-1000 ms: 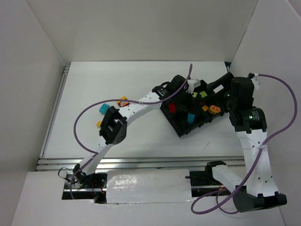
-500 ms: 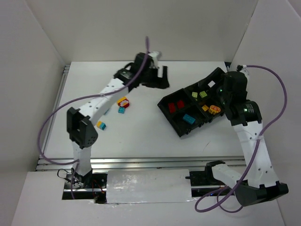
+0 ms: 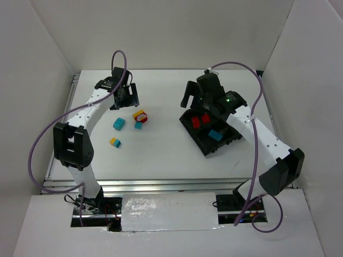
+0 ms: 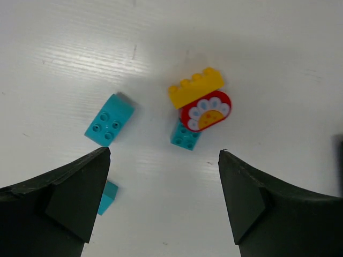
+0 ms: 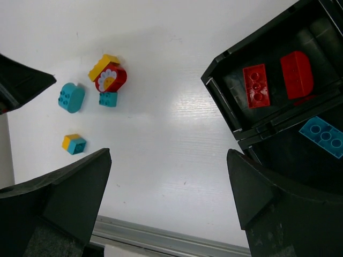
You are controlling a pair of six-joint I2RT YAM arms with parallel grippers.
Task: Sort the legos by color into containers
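My left gripper hangs open and empty over the loose legos at the table's left; its jaws stand wide apart. Below it lie a cyan brick, a yellow brick against a red flower piece, and a small cyan brick. A yellow-and-cyan brick lies nearer the front. My right gripper is open and empty at the black tray's left corner. Two red bricks share one compartment; a blue brick lies in another. My right arm hides the tray's far compartments.
White walls close in the table at the back and both sides. A metal rail runs along the front edge. Purple cables loop beside both arms. In the right wrist view the loose bricks lie far left of the tray wall.
My left arm has swung from the tray leftward to above the loose bricks. My right arm has swung left across the tray to its left corner. The bricks have not moved.
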